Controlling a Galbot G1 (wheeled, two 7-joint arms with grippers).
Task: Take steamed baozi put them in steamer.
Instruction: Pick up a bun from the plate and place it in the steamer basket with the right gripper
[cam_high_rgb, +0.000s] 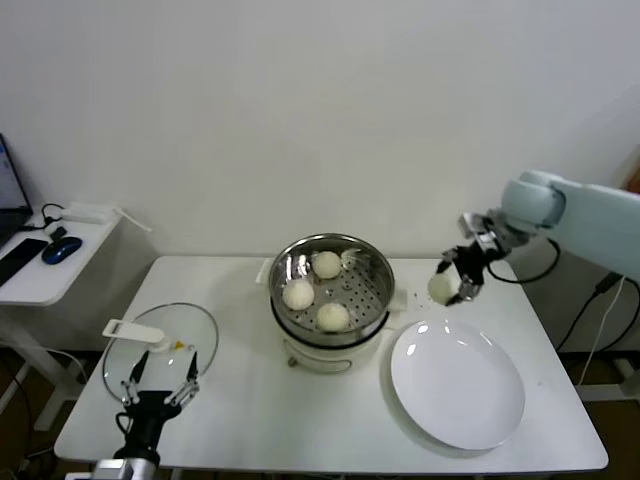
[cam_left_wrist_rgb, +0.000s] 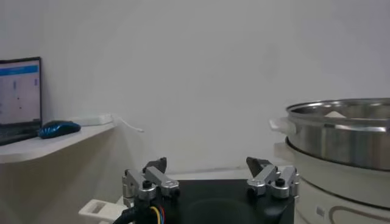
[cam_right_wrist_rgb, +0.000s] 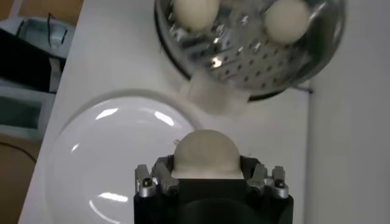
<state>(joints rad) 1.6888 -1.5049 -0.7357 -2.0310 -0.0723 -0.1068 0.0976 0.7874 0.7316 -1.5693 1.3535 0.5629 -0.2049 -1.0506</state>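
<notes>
Above the table, right of the steamer: right gripper — clamped on one baozi.
Steamer: three baozi inside.
Below the gripper: one white plate.
Left gripper: parked by one glass lid — fingers spread, nothing held.

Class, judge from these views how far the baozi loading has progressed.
Done: three baozi sit in the steamer. In hand: the right gripper holds the fourth baozi above the table between steamer and plate. Left: carry it over and release. The left gripper waits open near the lid.
</notes>
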